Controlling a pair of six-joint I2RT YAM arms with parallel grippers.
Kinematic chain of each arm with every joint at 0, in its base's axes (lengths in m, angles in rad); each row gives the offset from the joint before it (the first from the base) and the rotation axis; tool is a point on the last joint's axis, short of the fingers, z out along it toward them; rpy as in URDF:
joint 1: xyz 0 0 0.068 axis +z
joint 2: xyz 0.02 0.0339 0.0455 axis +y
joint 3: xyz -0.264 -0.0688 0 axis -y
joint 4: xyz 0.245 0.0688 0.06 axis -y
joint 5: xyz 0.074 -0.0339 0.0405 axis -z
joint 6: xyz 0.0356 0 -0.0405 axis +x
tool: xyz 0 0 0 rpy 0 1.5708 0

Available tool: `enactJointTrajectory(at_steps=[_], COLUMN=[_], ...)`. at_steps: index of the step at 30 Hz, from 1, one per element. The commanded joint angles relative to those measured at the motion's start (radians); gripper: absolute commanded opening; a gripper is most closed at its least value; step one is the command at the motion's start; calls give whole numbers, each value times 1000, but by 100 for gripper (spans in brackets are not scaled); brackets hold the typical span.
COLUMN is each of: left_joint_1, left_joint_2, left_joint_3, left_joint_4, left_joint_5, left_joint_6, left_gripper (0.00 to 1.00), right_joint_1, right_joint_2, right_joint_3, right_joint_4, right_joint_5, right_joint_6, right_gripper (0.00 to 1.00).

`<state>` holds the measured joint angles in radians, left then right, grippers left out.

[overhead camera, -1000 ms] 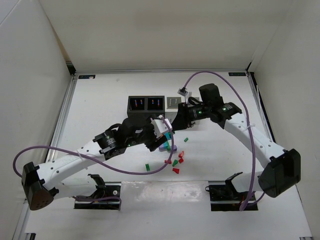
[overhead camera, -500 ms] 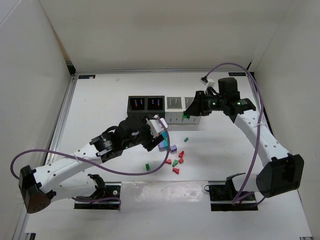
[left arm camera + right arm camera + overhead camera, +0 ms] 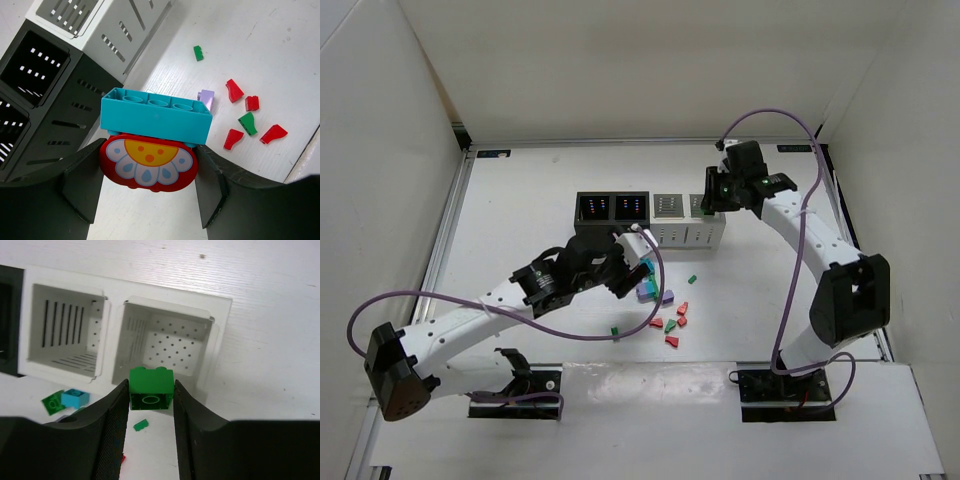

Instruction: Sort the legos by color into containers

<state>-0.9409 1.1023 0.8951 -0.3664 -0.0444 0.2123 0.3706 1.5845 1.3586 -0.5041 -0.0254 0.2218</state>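
Observation:
My left gripper [image 3: 636, 263] is shut on a red flower-printed lego [image 3: 148, 162] with a teal brick [image 3: 156, 115] stacked on it, held in front of the black containers [image 3: 612, 208], which also show in the left wrist view [image 3: 55, 105]. My right gripper [image 3: 710, 198] is shut on a green brick [image 3: 151, 386] above the near rim of the right-hand white container [image 3: 176, 342]. The other white container [image 3: 64, 330] is beside it. Both white bins look empty. Loose red legos [image 3: 681, 310], green legos [image 3: 691, 280] and a purple one [image 3: 651, 295] lie on the table.
Several small red and green pieces [image 3: 247, 123] lie scattered right of my left gripper. A teal brick [image 3: 75, 398] and small green pieces [image 3: 141, 425] lie in front of the white bins. White walls enclose the table on three sides. Purple cables loop off both arms.
My right gripper has swung back and to the right with the green brick, from in front of the bins to over the right white bin. My left gripper has barely shifted.

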Motion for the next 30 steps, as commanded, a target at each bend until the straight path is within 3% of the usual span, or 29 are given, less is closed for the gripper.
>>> enactJointTrajectory(at_steps=[1,6,7,8,15,16,18,19,22,30], left_joint_1=[7,10,10,8,10,10,10,10,10,11], left_joint_2=[-2,27,34,40,41,41,36,36,33,13], left_joint_3=[51,77,80,87,100,100,103,103,102,104], left_joint_4=[15,7,1,3,1,0,-5,-6,4,18], left_joint_5=[28,41,41,40,110,113,132,135,153,193], left_joint_6=[-5,12,13,13,62,65,87,87,101,114], left_gripper=[50,50,50,50,49,49,49,49,49,48], right_joint_1=[22,36,36,36,73,68,42,15,-19,103], right_joint_2=[5,-9,-17,-29,-167,-184,-248,-276,-311,-287], right_joint_3=[40,43,39,31,-47,-59,-103,-121,-183,-188], right_joint_4=[6,-1,2,-1,-19,-19,-4,24,93,131], right_joint_5=[159,127,116,108,-6,-125,-221,-419,-715,-831], right_joint_6=[-13,-9,-12,-21,-6,-10,-2,8,33,37], right_gripper=[19,56,81,90,90,90,90,90,90,90])
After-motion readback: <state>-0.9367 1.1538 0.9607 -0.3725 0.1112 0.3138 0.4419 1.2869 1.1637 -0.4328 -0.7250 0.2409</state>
